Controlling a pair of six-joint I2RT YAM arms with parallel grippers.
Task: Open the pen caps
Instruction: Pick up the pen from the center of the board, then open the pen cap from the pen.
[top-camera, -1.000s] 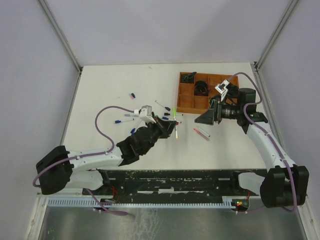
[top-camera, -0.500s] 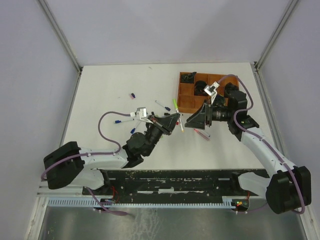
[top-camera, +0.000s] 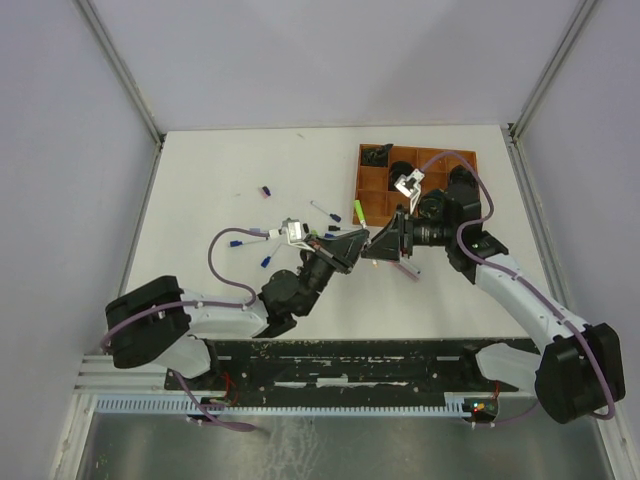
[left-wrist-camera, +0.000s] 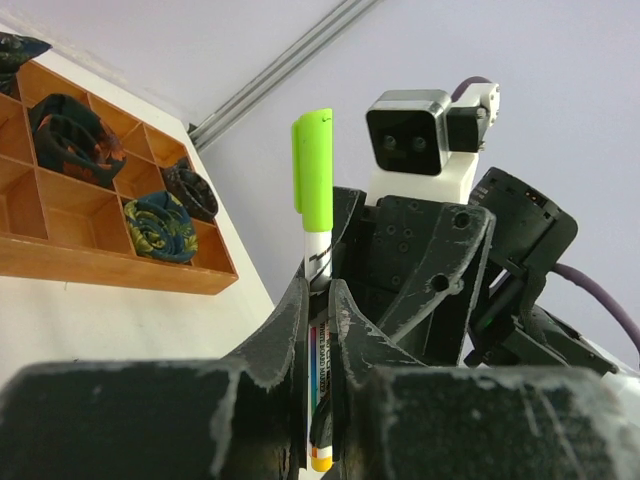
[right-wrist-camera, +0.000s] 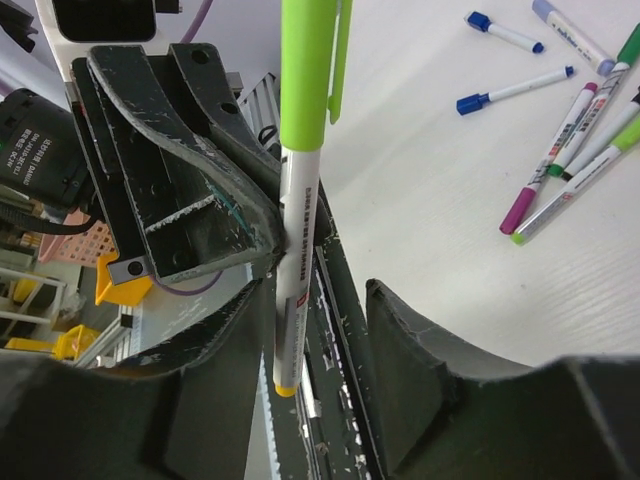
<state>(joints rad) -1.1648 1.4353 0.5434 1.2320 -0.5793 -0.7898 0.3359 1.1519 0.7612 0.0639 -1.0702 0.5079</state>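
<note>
The left fingers (left-wrist-camera: 288, 330) pinch the white barrel of one pen (left-wrist-camera: 318, 262) about midway along its length. Its green cap (left-wrist-camera: 312, 170) therefore stands free above them in the middle of the left wrist view. Judging by the task, the barrel is clamped there to leave its lower end free for the other arm. The right fingers (right-wrist-camera: 405, 345) are spread on either side of that same barrel in the lower half of the right wrist view. The right-hand one is clearly apart from the barrel, and the cap sits beyond their tips, so they appear to grip nothing yet. In the top view the two arms meet nose to nose at centre frame, just below the brown tray (top-camera: 430, 150). Its near wall limits room toward the upper right. Loose pens (right-wrist-camera: 555, 150) lie on the table (top-camera: 220, 170) at the upper right of the right wrist view, near enough that a low sweep could brush them. Drawing the cap off along the pen's own line looks the freest path.
</note>
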